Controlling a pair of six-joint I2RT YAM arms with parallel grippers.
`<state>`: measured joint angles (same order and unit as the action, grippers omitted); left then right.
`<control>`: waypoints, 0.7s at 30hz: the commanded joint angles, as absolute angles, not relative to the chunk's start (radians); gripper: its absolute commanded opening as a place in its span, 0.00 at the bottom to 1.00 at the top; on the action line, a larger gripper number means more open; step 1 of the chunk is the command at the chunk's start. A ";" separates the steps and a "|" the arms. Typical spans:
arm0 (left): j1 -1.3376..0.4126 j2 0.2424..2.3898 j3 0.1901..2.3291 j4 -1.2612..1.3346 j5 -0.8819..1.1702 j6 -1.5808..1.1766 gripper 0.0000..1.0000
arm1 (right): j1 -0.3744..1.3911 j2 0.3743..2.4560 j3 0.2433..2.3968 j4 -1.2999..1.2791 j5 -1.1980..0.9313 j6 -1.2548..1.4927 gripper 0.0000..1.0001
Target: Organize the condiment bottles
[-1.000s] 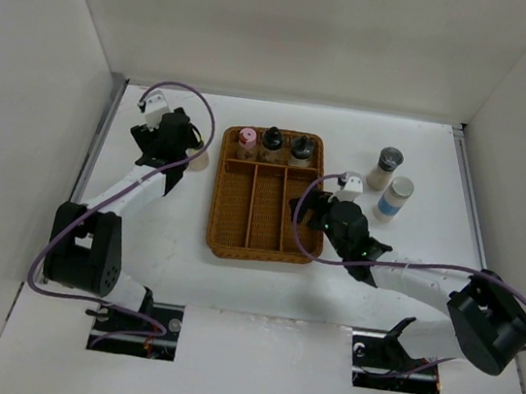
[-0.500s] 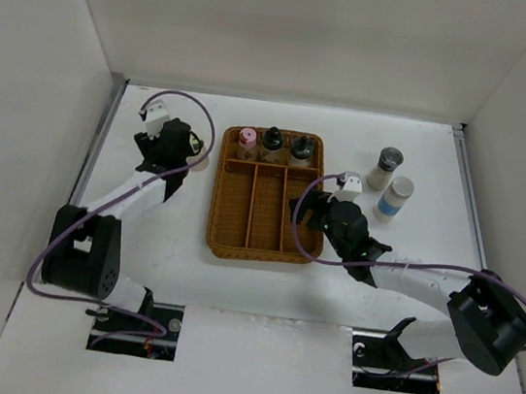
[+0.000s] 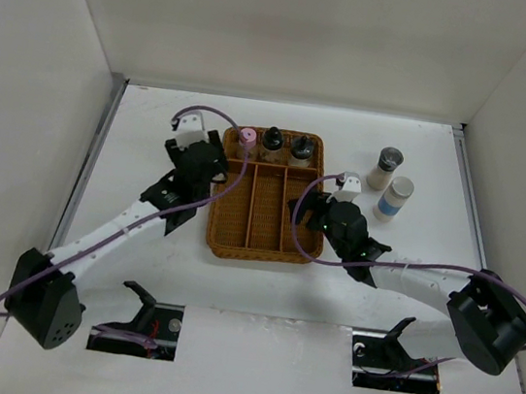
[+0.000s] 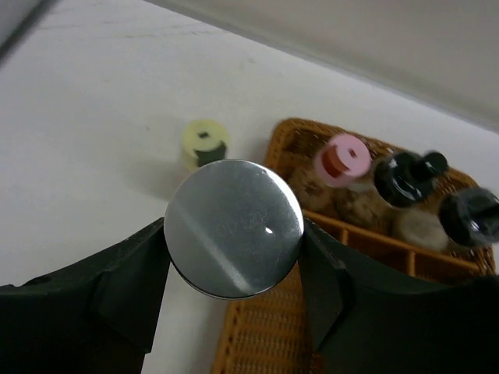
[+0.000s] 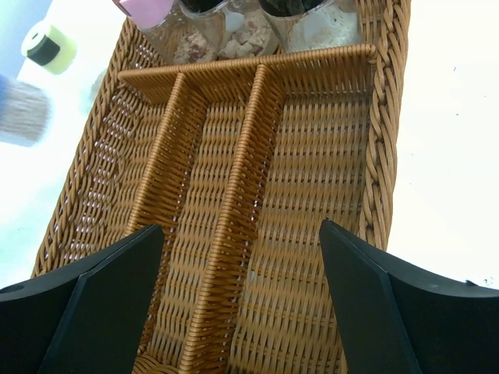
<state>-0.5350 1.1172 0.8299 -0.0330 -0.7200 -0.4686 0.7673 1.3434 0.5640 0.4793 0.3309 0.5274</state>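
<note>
My left gripper (image 3: 207,158) is shut on a silver-capped bottle (image 4: 234,228) and holds it above the left edge of the brown wicker tray (image 3: 216,222). A yellow-green-capped bottle (image 4: 203,142) stands on the table just left of the tray. A pink-capped bottle (image 3: 247,140) and two black-capped bottles (image 3: 272,140) (image 3: 301,148) stand in the tray's back compartment. A grey-capped bottle (image 3: 385,167) and a white-capped, blue-labelled bottle (image 3: 395,198) stand right of the tray. My right gripper (image 5: 242,265) is open and empty over the tray's right lanes.
The tray's three long lanes (image 5: 312,179) hold nothing. White walls enclose the table on the left, back and right. The right arm's forearm (image 3: 409,274) lies across the table to the right of the tray.
My left arm has swung right from the table's left side to the tray's left edge. The right arm has not moved.
</note>
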 commanded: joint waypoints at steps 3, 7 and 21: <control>-0.605 1.256 0.929 0.084 -0.620 -0.511 0.33 | 0.768 1.328 0.586 0.518 0.336 0.523 0.87; -0.624 1.336 0.963 0.135 -0.594 -0.505 0.33 | 0.771 1.330 0.589 0.518 0.337 0.517 0.87; -0.631 1.516 0.989 0.160 -0.591 -0.480 0.63 | 0.763 1.338 0.586 0.520 0.333 0.526 0.88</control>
<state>-0.6239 1.5272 0.9443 0.1089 -0.5911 -0.4816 0.7673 1.3430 0.5640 0.4797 0.3309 0.5274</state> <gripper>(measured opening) 0.621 0.880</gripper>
